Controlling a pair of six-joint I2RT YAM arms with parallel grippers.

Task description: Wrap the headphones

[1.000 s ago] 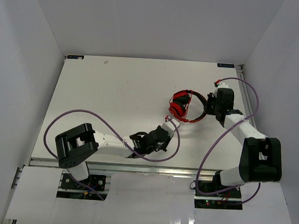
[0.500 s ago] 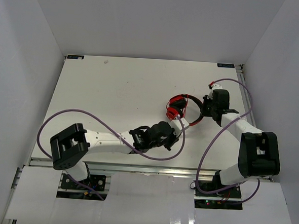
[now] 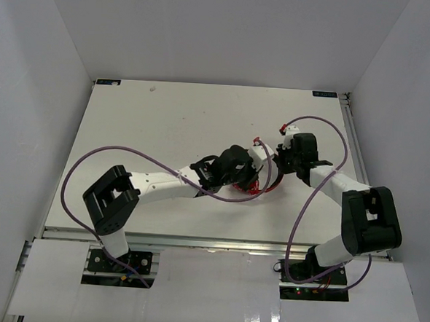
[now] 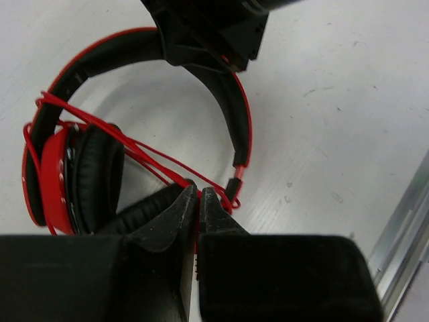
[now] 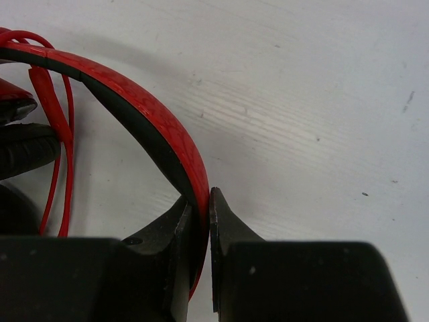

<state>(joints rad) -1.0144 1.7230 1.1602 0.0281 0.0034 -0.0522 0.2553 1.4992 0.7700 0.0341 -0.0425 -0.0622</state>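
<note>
The red headphones (image 3: 257, 185) lie mid-table, mostly covered by both wrists in the top view. In the left wrist view the padded band (image 4: 87, 60) arches above two ear cups (image 4: 67, 178). Strands of the thin red cord (image 4: 144, 154) run across them down to my left gripper (image 4: 199, 192), which is shut on the cord. My right gripper (image 5: 201, 201) is shut on the red headband (image 5: 144, 111), and the cord (image 5: 59, 127) hangs at the left of that view. The two grippers (image 3: 248, 170) (image 3: 279, 159) sit close together.
Purple robot cables (image 3: 127, 159) (image 3: 324, 168) loop over the table on both sides. A metal rail (image 4: 402, 235) runs along the table edge near the left gripper. White walls enclose the table at the left, back and right.
The right gripper has carried the headphones left and nearer the table's middle. The left gripper has swung away from the front edge, up and right, over them, still pinching the cord.
</note>
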